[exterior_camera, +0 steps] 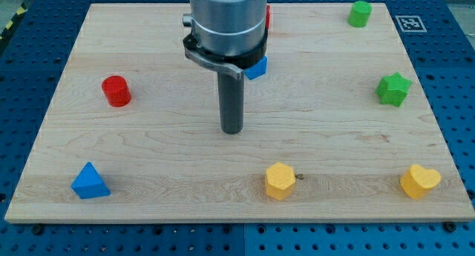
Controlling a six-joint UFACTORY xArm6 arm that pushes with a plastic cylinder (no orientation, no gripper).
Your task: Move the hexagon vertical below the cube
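Tip: our tip (232, 130) stands on the board's middle, touching no block. There is no pincer on this rig, only the straight rod, so nothing is held.
Hexagon: the yellow hexagon (280, 181) lies near the board's bottom edge, at about five o'clock from our tip and apart from it.
Cube: the blue cube (257, 67) shows only partly behind the arm housing (226, 22), at about one o'clock from our tip. Its full outline is hidden.
Placement: the hexagon sits a little toward the view's right of the cube's column, by our judgement; a short push toward nine o'clock looks needed.
Handling: we judge the hexagon light, rigid and prone to slide and turn on its flat base. Contact belongs on the middle of its three o'clock face, so it travels straight and does not spin off.
Risk: it lies close to the bottom edge, so a push with any six o'clock component could send it off.
Surface: pale wooden board (148, 159), smooth and level, resting on a blue perforated table (460, 100).
Others: red cylinder (116, 90), blue triangle block (90, 181), yellow heart (419, 181), green star (393, 89), green block (360, 13) of unclear shape, and a red sliver (268, 17) behind the housing, all well apart from the path.
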